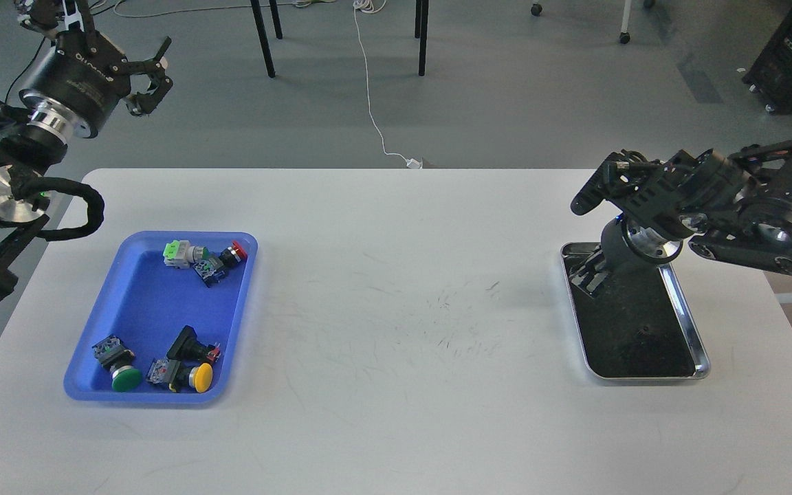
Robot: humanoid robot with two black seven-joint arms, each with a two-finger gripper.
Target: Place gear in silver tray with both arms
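White tabletop [396, 289]: blue plastic tray [136, 302] holding push-button switches [190, 371] left, silver tray [691, 323] right, bare for deliveries. Right gripper [585, 275] down over its far corner, opening impossible to tell. Left gripper [152, 79] raised clear, fingers spread, empty.

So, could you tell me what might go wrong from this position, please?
1. The right gripper sits low over the silver tray's far corner; it may nudge the tray.
2. The push buttons lie crowded in the blue tray, so the left gripper, raised beyond the table, may catch two at once.
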